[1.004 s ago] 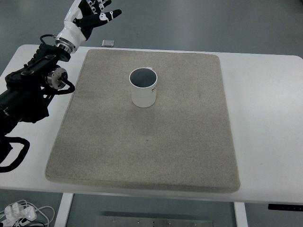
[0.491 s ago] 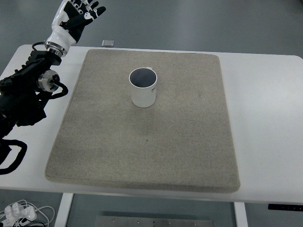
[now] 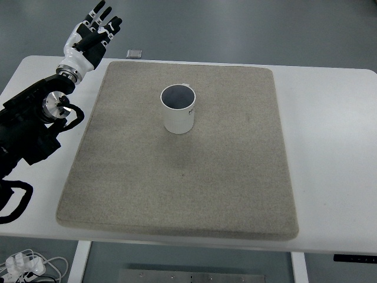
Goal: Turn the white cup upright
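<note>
From my station, starting at the left edge: my left hand (image 3: 91,34) hangs above the far left corner of the table (image 3: 330,130), its white-and-black fingers (image 3: 100,8) spread and holding nothing; it is well apart from the cup, and the dark jointed arm behind it shows metal caps and looped black cable; just past the mat's far edge lies a small flat grey object (image 3: 135,53), too small for me to identify.

Moving right, the mat (image 3: 177,194) is a large grey-beige square with rounded corners and a coarse, felt-like nap, lying flat on the smooth white tabletop; the white cup (image 3: 178,109) stands on its far-centre part, a plain glossy cylinder with its open mouth up, the interior dark, and a small dark mark near the rim that I cannot read.

I judge the flip done, since the cup sits upright and untouched; what remains looks like no more than clearing my arm away; the right arm does not show at all.
</note>
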{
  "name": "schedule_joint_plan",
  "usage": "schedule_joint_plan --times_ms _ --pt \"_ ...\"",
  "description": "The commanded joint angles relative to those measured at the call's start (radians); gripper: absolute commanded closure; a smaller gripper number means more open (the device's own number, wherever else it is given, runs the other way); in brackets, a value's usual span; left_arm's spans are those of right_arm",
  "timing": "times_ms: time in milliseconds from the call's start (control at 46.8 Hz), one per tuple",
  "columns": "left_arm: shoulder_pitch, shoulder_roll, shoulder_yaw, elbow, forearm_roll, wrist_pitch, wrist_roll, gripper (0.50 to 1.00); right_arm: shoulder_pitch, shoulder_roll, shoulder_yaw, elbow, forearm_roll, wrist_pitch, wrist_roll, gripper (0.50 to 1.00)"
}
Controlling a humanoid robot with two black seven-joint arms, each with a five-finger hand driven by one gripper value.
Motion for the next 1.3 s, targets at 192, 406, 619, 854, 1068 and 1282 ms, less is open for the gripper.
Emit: schedule_joint_plan --times_ms 192,406,619,854,1068,1282 --pt "0.031 -0.013 -0.011 -0.009 -0.143 -0.004 0.123 0.506 -0.003 0.000 0.000 0.002 -0.003 0.000 0.000 0.548" --pt "0.038 -0.015 -0.103 -0.012 -0.251 -0.029 0.134 0.506 -0.006 0.000 -0.003 0.004 -0.004 0.003 -0.003 0.548" --pt "0.052 -0.047 -0.158 -0.003 -0.255 -0.023 0.134 0.506 -0.006 0.000 -0.003 0.008 -0.004 0.005 -0.003 0.548" --pt "0.054 -0.067 -0.201 -0.001 -0.255 0.006 0.134 0.506 -0.006 0.000 -0.003 0.010 -0.004 0.005 -0.003 0.548" --pt "0.054 -0.069 -0.227 0.000 -0.255 0.013 0.134 0.506 -0.006 0.000 -0.003 0.011 -0.004 0.005 -0.003 0.548" --pt "0.060 -0.069 -0.235 0.000 -0.255 0.013 0.134 0.506 -0.006 0.000 -0.003 0.011 -0.004 0.020 -0.003 0.548"
